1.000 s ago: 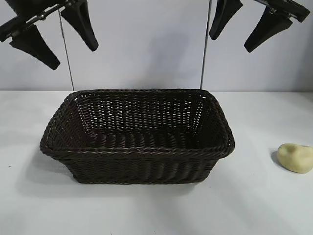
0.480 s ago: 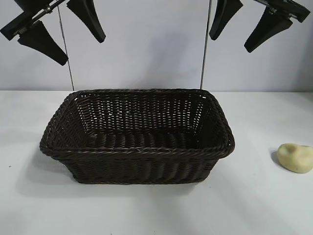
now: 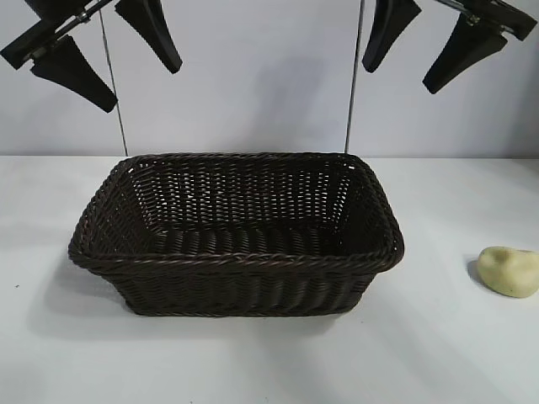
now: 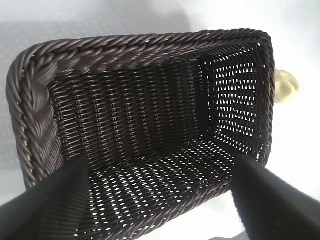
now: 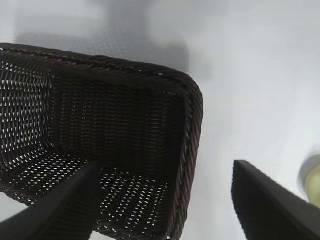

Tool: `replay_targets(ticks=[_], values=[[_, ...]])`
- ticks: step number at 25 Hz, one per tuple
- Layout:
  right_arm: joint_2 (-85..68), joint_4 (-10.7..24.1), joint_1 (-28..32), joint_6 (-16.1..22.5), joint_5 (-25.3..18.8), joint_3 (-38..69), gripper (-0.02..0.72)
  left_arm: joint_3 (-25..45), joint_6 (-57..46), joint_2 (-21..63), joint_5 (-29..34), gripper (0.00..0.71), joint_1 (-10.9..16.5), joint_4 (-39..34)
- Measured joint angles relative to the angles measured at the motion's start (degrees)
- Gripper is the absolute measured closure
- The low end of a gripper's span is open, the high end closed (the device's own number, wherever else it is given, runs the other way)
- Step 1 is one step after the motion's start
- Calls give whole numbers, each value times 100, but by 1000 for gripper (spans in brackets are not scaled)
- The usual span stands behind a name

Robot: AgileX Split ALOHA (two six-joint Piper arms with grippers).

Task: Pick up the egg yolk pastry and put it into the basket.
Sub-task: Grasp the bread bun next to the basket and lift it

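While both arms hang high above the table, the left gripper point(image 3: 105, 55) is spread wide and holds nothing | right gripper point(image 3: 425, 42) likewise spread, holding nothing | basket point(image 3: 236, 261) sits mid-table with nothing in it | pastry point(image 3: 509, 271) lies on the white table point(image 3: 253, 362), well apart from the basket on its right-arm side

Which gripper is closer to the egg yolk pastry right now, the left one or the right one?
Right. The right gripper hangs open, high above the table, up and slightly left of the egg yolk pastry. The left gripper, also open and raised, sits far across, beyond the basket.
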State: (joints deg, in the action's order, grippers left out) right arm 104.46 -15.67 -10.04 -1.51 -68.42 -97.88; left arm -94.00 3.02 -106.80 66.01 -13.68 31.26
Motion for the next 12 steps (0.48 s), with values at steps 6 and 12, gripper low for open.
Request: replay_targets(ticks=[6,12], values=[[0,746,19,0,-195,0,175,0,0,0,0,139,0,0],[0,875,469,-16,-228,6,175,0,0,0,-5,139,0,0]])
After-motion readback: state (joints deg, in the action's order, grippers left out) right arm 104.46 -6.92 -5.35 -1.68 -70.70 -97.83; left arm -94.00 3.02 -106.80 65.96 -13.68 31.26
